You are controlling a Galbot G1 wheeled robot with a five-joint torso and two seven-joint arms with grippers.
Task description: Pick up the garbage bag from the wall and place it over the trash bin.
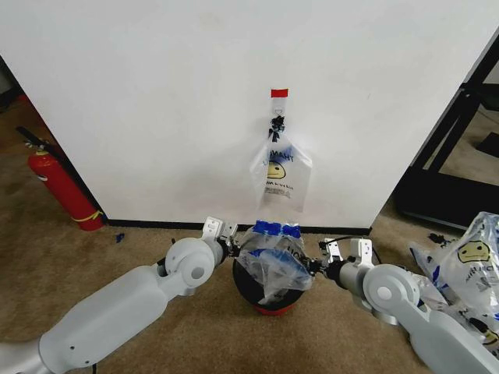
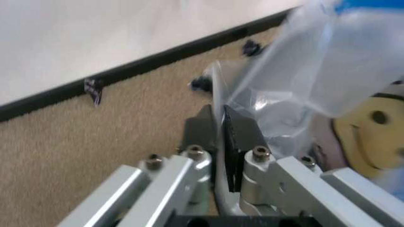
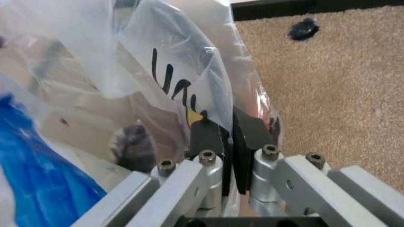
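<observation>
The garbage bag (image 1: 274, 261), crinkly whitish plastic with blue print, is draped into and over the small black mesh trash bin (image 1: 248, 287) with a red base, on the carpet before the white wall (image 1: 156, 101). My left gripper (image 1: 231, 245) is at the bin's left rim, slightly open at the bag's edge. In the left wrist view the film lies against the gripper (image 2: 218, 119), and the yellow smiley (image 2: 369, 142) shows beside it. My right gripper (image 1: 320, 265) is at the bin's right rim, shut on the opposite edge. The right wrist view has that gripper (image 3: 228, 126) clamped on the plastic.
Another flat smiley bag (image 1: 279, 175) dangles from the black hook under a red tape mark (image 1: 279, 93). A red fire extinguisher (image 1: 64, 193) leans at the left. A heap of like bags (image 1: 468, 265) lies at the right, behind it a black frame (image 1: 448, 160).
</observation>
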